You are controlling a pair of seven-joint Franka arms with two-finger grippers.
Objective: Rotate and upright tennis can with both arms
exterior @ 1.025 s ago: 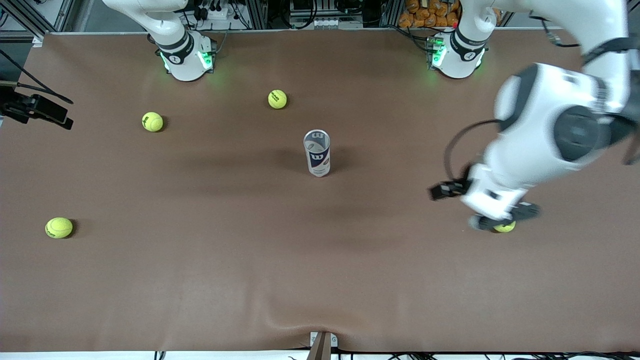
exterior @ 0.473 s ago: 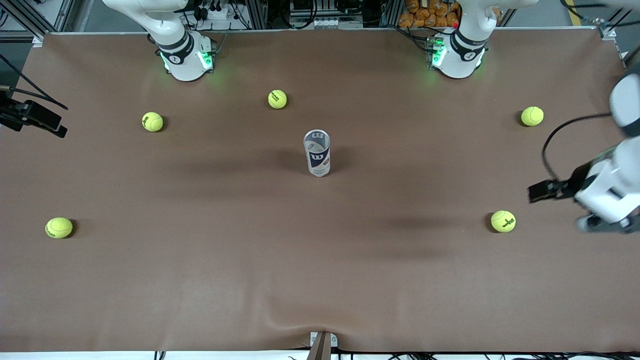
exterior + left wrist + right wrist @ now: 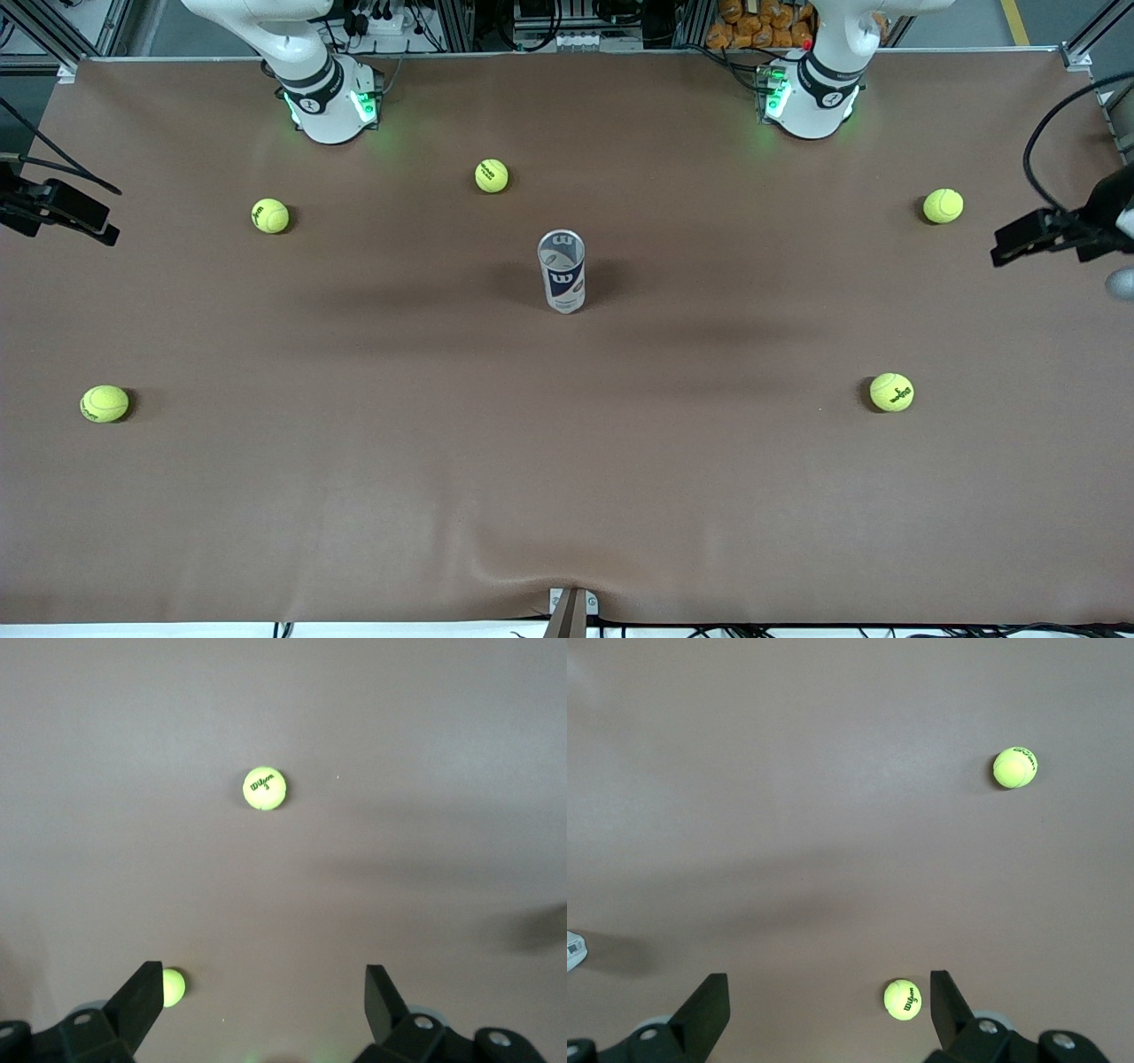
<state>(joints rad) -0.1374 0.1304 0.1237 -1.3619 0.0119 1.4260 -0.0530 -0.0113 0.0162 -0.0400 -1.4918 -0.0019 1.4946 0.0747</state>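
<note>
Tennis can (image 3: pixel 562 270) is standing upright mid-worktop (image 3: pixel 567 461), untouched, silvery rim up, so the task is looking essentially complete. Over the last second the left arm has been swinging away from the ball (image 3: pixel 891 392) nearest the front camera at its end; its left pincer (image 3: pixel 264 1003) is now hanging spread wide and empty over the worktop's edge, apparently parking. Right pincer (image 3: pixel 829 1008), likewise gaping and empty, is waiting above its own end.

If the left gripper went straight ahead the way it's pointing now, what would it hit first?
Probably just the brown table mat. The left gripper hangs open, pointing down at bare mat; one tennis ball lies ahead of the fingers and another beside one finger, though depth is unclear.
</note>
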